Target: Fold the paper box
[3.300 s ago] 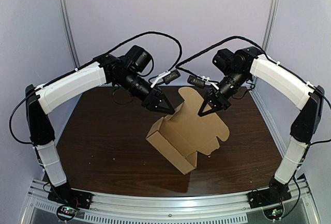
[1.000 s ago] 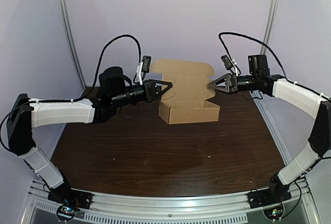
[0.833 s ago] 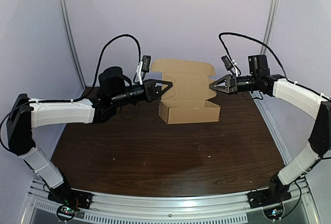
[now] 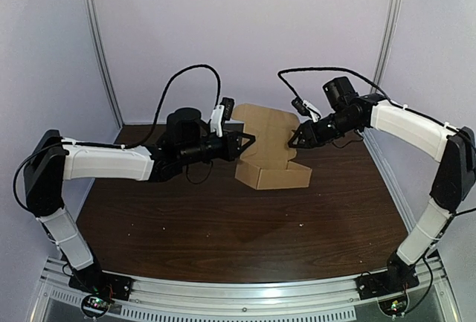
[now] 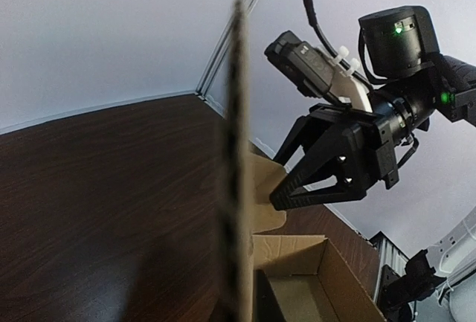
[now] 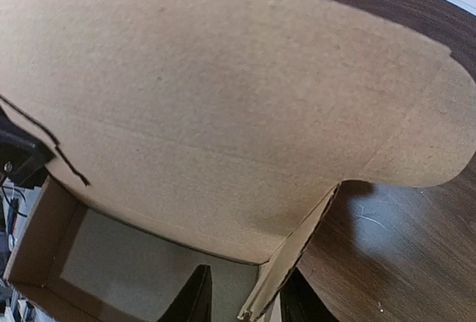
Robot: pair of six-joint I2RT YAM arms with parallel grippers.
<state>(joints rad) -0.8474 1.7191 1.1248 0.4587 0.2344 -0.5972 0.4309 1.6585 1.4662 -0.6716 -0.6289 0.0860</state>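
The brown cardboard box (image 4: pixel 274 175) sits at the back of the table, its tray open and its lid (image 4: pixel 268 125) leaning forward over it. My left gripper (image 4: pixel 245 142) is at the lid's left edge. In the left wrist view that lid (image 5: pixel 238 151) runs edge-on through the middle and my own fingertips show at the bottom. My right gripper (image 4: pixel 294 142) is at the lid's right side. Its fingers (image 6: pixel 195 300) stand a little apart, astride the box's right side flap (image 6: pixel 290 255), under the lid (image 6: pixel 223 99).
The dark wooden table (image 4: pixel 223 225) stretches in front of the box. Metal posts (image 4: pixel 100 47) stand at the back corners against pale walls. Cables loop above both wrists.
The box, earlier held tilted above the table, stands at the back. Since one second ago both grippers have closed in on the lid, which has tipped forward from upright.
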